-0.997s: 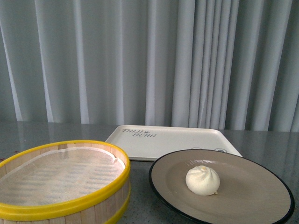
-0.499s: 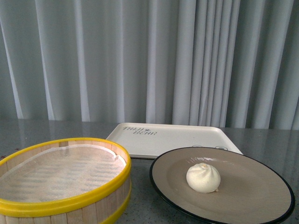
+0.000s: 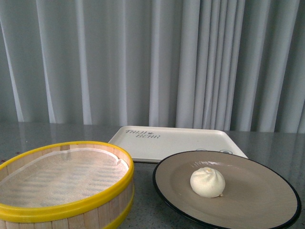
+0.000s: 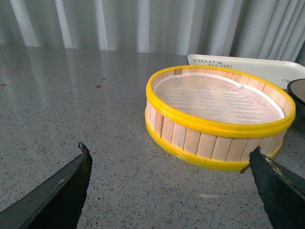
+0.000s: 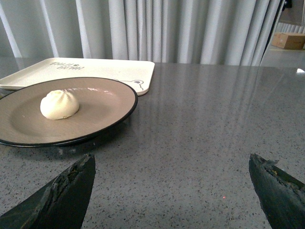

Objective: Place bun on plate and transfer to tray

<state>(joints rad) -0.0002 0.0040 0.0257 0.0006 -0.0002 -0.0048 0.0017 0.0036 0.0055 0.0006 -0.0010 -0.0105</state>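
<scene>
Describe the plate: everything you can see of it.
The plate is round, wide and shallow, with a matte beige-tan inside and a thin black rim; it looks like glazed ceramic. It lies flat on the grey speckled table, right of the steamer basket and just in front of the tray. Whether its far rim touches the tray cannot be told. The bun sits on it, slightly left of centre; nothing else rests on it.
</scene>
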